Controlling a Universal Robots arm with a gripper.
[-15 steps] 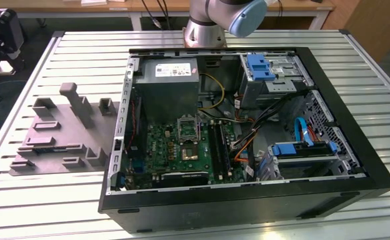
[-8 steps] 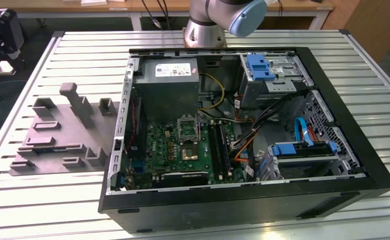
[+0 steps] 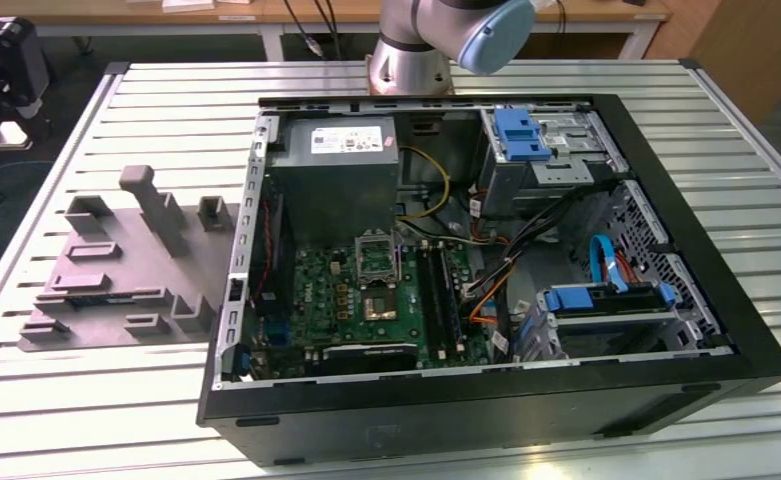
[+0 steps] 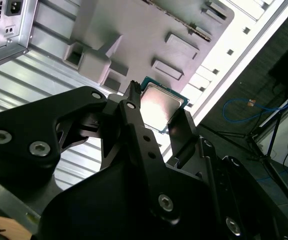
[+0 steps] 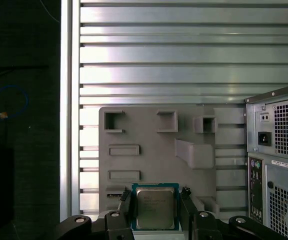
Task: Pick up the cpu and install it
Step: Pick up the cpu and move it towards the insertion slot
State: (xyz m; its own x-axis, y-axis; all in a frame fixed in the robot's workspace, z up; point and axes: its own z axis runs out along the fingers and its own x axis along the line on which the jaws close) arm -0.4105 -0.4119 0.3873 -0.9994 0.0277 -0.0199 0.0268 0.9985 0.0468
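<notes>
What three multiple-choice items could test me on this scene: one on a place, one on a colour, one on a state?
1. Where is the cpu? A) in the socket B) between the fingers C) on the power supply
2. What colour are the drive brackets? A) red B) yellow C) blue
3. How is the computer case? A) closed B) open C) taped shut
Key: 1 B, the fingers flank it in the first wrist view; 2 C, both are blue; 3 B, its motherboard lies exposed.
</notes>
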